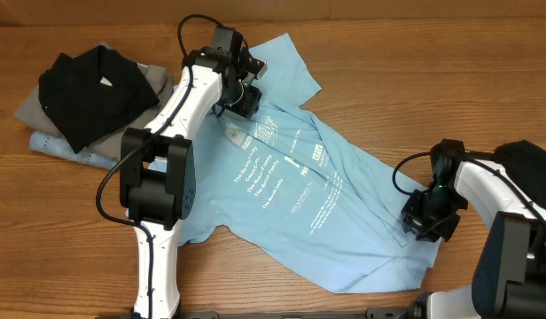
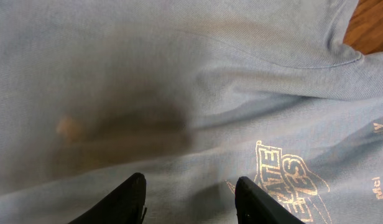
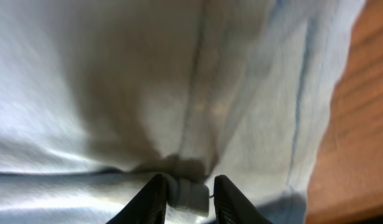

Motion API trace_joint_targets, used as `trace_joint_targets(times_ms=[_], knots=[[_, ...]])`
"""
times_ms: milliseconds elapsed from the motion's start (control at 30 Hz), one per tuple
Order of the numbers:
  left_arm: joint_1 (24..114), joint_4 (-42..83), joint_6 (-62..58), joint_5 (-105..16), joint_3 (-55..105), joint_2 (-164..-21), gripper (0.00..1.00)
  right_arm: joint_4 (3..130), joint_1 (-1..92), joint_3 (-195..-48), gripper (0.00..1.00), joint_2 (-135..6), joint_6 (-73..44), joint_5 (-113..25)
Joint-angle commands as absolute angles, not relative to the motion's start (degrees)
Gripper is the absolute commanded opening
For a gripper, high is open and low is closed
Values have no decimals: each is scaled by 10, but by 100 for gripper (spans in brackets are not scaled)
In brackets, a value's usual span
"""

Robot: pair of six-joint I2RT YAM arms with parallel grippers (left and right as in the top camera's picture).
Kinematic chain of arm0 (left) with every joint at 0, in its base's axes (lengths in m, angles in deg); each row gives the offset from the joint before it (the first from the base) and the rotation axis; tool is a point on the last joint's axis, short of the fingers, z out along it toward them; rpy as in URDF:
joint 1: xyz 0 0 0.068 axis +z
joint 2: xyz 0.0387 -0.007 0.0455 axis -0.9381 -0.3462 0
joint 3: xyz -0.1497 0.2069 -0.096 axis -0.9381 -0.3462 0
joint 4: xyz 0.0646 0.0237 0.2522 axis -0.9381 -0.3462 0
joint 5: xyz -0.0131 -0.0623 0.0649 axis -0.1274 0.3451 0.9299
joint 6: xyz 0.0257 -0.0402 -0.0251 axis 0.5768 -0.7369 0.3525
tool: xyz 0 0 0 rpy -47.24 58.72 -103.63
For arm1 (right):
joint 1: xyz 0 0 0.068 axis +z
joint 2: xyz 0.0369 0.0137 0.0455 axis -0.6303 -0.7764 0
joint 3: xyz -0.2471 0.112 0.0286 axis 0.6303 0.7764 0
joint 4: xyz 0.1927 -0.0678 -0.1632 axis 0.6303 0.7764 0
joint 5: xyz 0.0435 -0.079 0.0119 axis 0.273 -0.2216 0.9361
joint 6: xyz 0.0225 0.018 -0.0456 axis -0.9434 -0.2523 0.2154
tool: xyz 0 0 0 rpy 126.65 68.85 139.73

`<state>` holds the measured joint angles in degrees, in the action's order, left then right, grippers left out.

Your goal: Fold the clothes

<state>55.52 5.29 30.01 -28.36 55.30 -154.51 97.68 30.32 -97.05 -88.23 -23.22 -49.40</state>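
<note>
A light blue T-shirt (image 1: 300, 190) with white lettering lies spread across the table, collar end at the back, hem at the front right. My left gripper (image 1: 246, 96) hangs over the shirt's collar end; in the left wrist view its fingers (image 2: 190, 196) are apart over flat fabric (image 2: 179, 93), holding nothing. My right gripper (image 1: 425, 217) is at the shirt's right hem corner. In the right wrist view its fingers (image 3: 186, 194) are part open at a bunched fold of the shirt (image 3: 148, 81).
A pile of other clothes sits at the back left: a black garment (image 1: 91, 89) on top of a grey one (image 1: 158, 81) and a denim-blue one (image 1: 56, 143). Another dark item (image 1: 532, 164) lies at the right edge. Bare wood table (image 1: 415, 80) surrounds the shirt.
</note>
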Motion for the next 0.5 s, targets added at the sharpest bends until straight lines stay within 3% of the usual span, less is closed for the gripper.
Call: trace_joint_targets(times_ms=[0, 367, 467], knots=[[559, 56, 307, -280, 553, -1548, 50, 991, 303, -993, 33, -870, -229, -489], [559, 56, 307, -280, 553, -1548, 51, 991, 304, -993, 33, -870, -229, -474], [559, 56, 307, -280, 553, -1548, 51, 986, 304, -992, 28, -870, -229, -474]])
